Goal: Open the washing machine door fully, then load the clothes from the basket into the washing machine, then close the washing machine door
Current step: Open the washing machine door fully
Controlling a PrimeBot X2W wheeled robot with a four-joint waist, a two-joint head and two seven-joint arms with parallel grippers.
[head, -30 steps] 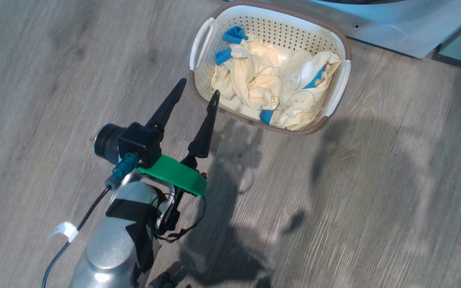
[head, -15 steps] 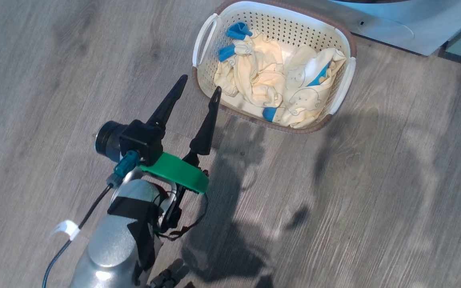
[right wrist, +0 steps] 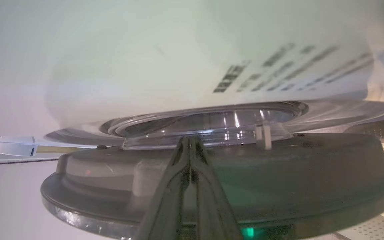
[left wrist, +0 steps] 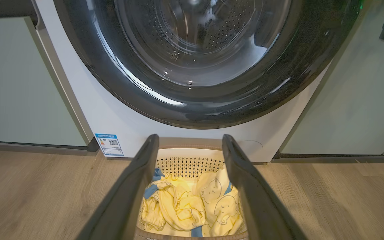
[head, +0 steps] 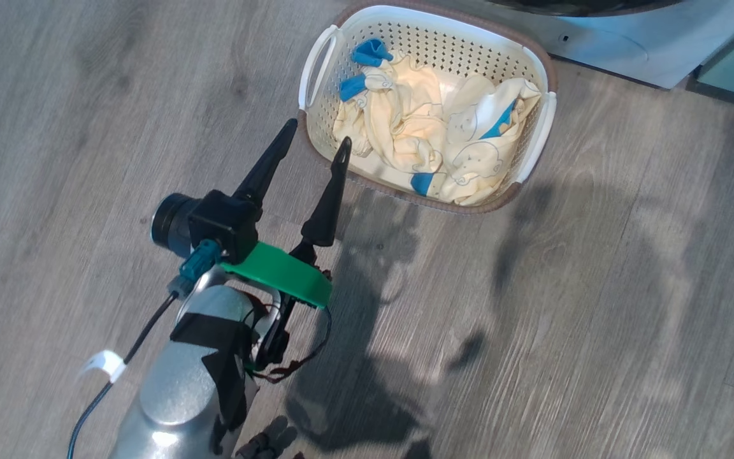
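Observation:
The cream basket [head: 456, 51] stands on the floor in front of the white washing machine [head: 622, 32], with the pale yellow, blue-trimmed clothes [head: 418, 134] heaped inside. My left gripper [head: 317, 132] hangs open above the basket's near left corner with nothing between its fingers. The left wrist view looks past that open gripper [left wrist: 190, 137] at the clothes [left wrist: 185, 206] and the glossy black washing machine door [left wrist: 118, 76]. My right gripper [right wrist: 189, 139] is shut and empty. Its tips rest against the door's [right wrist: 278, 173] inner side by the glass bowl [right wrist: 205, 120], so the door stands off the machine front.
Pale green cabinets [left wrist: 18, 83] flank the machine on both sides. A blue energy label [left wrist: 109, 145] sits low on its front. Wooden floor [head: 564, 306] spreads to the right of and behind my left arm.
The head picture wobbled slightly. More of the door's dark edge now shows at the top of the head view. The left gripper has stayed open in the same place.

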